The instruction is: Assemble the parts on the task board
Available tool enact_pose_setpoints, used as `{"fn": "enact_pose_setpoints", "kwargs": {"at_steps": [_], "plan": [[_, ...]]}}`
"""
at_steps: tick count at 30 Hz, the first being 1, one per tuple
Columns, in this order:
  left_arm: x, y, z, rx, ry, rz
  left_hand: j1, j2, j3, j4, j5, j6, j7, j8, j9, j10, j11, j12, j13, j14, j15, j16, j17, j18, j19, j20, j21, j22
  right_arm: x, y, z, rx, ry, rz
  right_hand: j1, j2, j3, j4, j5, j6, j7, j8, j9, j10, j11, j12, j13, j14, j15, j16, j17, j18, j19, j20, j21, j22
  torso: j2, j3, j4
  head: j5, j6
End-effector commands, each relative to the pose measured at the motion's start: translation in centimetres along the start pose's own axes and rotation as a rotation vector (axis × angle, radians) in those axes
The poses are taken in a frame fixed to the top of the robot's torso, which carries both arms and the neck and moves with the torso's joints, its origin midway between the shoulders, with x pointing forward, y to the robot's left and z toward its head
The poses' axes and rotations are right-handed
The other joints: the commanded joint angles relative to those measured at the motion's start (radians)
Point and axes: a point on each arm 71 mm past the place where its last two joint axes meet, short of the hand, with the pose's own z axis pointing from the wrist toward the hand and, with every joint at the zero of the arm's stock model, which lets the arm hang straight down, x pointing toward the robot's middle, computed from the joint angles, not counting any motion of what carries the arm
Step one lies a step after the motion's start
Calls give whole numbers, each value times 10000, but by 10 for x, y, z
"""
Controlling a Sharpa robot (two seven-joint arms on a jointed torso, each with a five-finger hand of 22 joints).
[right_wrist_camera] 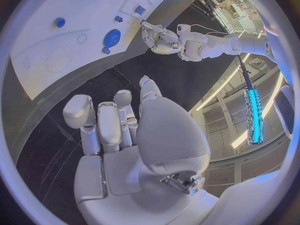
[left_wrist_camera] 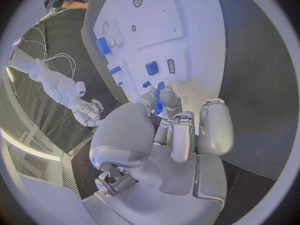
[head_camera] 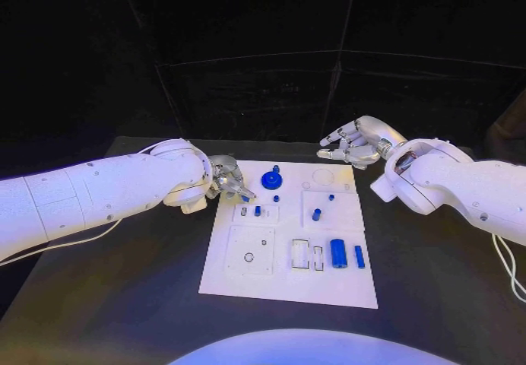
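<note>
The task board (head_camera: 287, 285) lies at the centre of the head view on the black surface (head_camera: 438, 304). The left hand (head_camera: 228, 182), at its upper left edge, pinches a small blue part (left_wrist_camera: 159, 106) in its fingers (left_wrist_camera: 167, 101). The right hand (head_camera: 356, 144) hovers off the upper right corner, fingers loosely curled, holding nothing.

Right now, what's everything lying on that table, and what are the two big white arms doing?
Task board: one, white, middle of the black table.
Round knobbed part: one, blue, far end of the board.
Cylinder part: one, blue, near right of the board.
Slim bar part: one, blue, just right of the cylinder.
Small parts: several, blue, mid-board; too small to name.
Table: one, black.
Left hand: silver, at the board's far left edge, pinching a small blue piece.
Right hand: silver, beyond the far right corner, holding nothing.
</note>
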Motion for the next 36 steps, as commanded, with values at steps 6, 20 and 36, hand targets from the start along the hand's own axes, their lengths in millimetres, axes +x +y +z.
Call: {"fn": "enact_pose_setpoints", "kwargs": {"at_steps": [6,20,36], "plan": [[8,2,0,213,-23,167,114,-9,738,-646,34,22,-84,111,298,76,10,58,7,1056,-41,33,2634,-9,66,-9,72,14,0,1,1,-94,65,-22,-3,86,-51,-10,28,-85,13,50,-12,-48,-17,-8,-3,217,-74,-49,-6,95,-16,-13,-36,-16,0,-2,15,-27,-41],[17,8,0,51,321,409,99,-25,814,-675,35,19,-85,128,312,99,8,69,18,1056,-43,33,2634,-10,71,-13,75,21,-1,1,0,-70,29,-16,-10,100,-62,8,32,-85,13,54,-12,-36,-17,11,13,215,-73,-60,-15,94,-9,-13,-34,-9,-2,5,1,37,-70],[21,12,-1,-124,471,601,87,-45,867,-697,34,14,-85,138,320,102,8,60,4,1056,-43,33,2634,-8,67,-14,66,11,-1,0,0,-76,36,-19,-9,114,-67,19,35,-84,12,57,-11,-33,-17,17,15,216,-74,-61,-15,94,-7,-13,-35,-10,-3,-6,2,58,-81]]}}
